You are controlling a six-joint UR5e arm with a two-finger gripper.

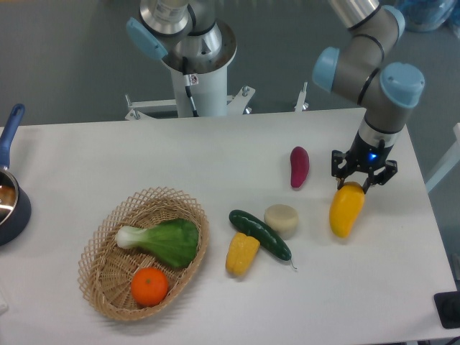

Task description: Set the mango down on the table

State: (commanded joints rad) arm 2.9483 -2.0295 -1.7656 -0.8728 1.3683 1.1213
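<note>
Gripping the upper end of the mango (346, 209), the claw (363, 180) points straight down over the right part of the table (86, 154), its two dark fingers (341, 172) closed narrow on the top of the fruit. The mango hangs directly below the claw, tilted a little, with its lower end toward the camera and low over the white top; whether that end touches the surface I cannot tell. A blue light glows on the wrist just above the fingers.

To the claw's left on the picture, near it, lies a purple sweet potato (299, 166). Further that way and nearer the camera sit a pale round piece (281, 219), a dark green cucumber (259, 234) just beside it, and a yellow corn piece (241, 254) touching the cucumber's near side. Well apart from the claw, on the same side, a wicker basket (100, 284) holds a leafy green vegetable (164, 241) and an orange (149, 286). A dark pot with a blue handle (11, 194) stands at the far edge of the picture.
</note>
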